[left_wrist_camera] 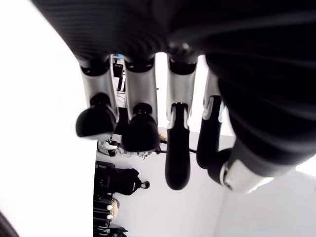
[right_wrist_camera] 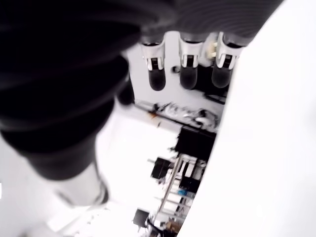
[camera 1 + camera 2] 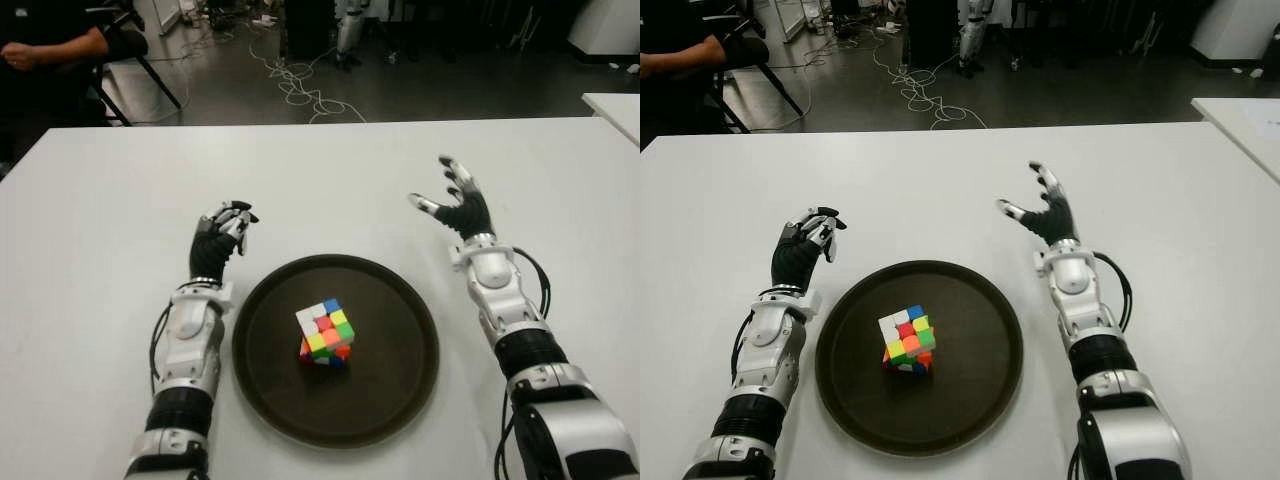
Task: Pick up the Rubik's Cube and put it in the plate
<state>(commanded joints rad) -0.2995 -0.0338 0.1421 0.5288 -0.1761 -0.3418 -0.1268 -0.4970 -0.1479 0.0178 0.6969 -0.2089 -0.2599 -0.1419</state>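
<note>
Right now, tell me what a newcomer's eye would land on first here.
The multicoloured Rubik's Cube, sitting near the middle of the round dark brown plate on the white table. Beside the plate, the left hand shows curled and empty, and the right hand spread open and empty.

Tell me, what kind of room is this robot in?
Probably a robotics lab or workshop. Loose cables snake across the dark floor, equipment stands at the back, and a seated person waits beside the white table, where a Rubik's Cube sits in a plate.
</note>
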